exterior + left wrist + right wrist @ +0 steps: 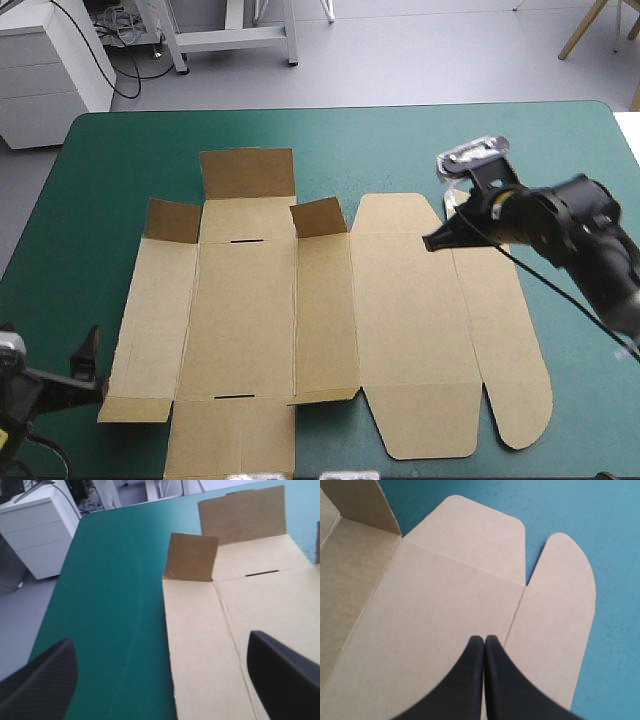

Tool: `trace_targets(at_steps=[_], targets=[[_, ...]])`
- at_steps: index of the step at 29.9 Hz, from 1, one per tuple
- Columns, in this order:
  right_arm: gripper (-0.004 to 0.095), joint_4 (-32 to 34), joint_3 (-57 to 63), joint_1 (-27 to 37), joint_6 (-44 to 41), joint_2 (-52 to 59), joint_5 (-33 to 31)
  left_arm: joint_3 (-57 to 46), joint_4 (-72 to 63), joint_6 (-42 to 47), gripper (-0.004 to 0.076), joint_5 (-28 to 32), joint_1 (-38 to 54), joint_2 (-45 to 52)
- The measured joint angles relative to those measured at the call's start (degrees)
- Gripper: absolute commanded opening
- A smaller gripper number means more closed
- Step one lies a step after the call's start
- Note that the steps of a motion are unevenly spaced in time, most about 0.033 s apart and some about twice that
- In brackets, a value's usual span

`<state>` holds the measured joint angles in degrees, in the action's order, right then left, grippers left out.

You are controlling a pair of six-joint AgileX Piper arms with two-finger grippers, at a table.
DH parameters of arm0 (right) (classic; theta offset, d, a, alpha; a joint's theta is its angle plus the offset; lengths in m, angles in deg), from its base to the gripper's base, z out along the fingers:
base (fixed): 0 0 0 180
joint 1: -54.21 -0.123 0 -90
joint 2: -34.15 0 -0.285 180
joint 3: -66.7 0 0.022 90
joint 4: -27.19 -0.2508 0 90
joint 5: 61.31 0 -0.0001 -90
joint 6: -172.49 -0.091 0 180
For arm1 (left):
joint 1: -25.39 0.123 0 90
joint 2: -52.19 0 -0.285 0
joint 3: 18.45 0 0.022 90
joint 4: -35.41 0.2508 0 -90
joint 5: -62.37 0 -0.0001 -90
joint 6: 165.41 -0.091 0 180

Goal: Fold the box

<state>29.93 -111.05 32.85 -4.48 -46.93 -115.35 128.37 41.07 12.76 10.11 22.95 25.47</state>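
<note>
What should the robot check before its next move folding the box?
1. Box lies fully on the table: ok.
2. Left hand open, by the box's near left corner: ok.
3. Right hand open for a grab: not ok, it is shut, over the lid.
4. Far flaps raised: ok, three stand up.
5. Near flaps raised: not ok, they lie flat.
6. Right hand touching the board: no.
</note>
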Motion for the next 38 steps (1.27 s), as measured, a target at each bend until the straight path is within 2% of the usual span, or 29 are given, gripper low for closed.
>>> trace_targets(at_steps=[5, 11, 19, 22, 26, 30, 34, 38], targets=[[-0.0019, -0.1, 14.8, 0.7, -1.7, 15.5, 6.0, 12.2, 2.4, 0.2, 0.0629, -3.8, 0.0, -15.0], [-0.0019, -0.3, 25.6, 0.7, -3.0, 29.9, 8.7, 18.0, 2.4, -0.6, 0.0629, -5.8, 0.0, -26.7], [-0.0019, -0.4, 28.6, 0.8, -3.0, 34.7, 8.4, 19.4, 2.2, -1.0, 0.0629, -16.4, 0.0, -37.3], [-0.0019, -0.5, 28.6, 0.8, -3.0, 34.7, 8.2, 19.4, 1.2, -1.3, 0.0629, -18.0, 1.3, -40.8], [-0.0019, -0.7, 28.6, 0.8, -3.0, 34.7, 7.8, 19.5, -4.3, -4.4, 0.0629, -18.5, 8.1, -44.5], [-0.0019, -1.6, 28.6, 0.8, -3.0, 34.7, 6.9, 19.5, -13.8, -10.7, 0.0629, -18.8, 20.0, -49.0], [-0.0019, -2.7, 28.6, 0.8, -3.0, 34.7, 6.7, 18.8, -18.9, -13.1, 0.0629, -18.4, 30.0, -54.7], [-0.0019, -3.3, 28.6, 0.8, -2.7, 34.7, 6.7, 18.3, -19.0, -13.6, 0.0629, -18.2, 33.1, -58.6]])
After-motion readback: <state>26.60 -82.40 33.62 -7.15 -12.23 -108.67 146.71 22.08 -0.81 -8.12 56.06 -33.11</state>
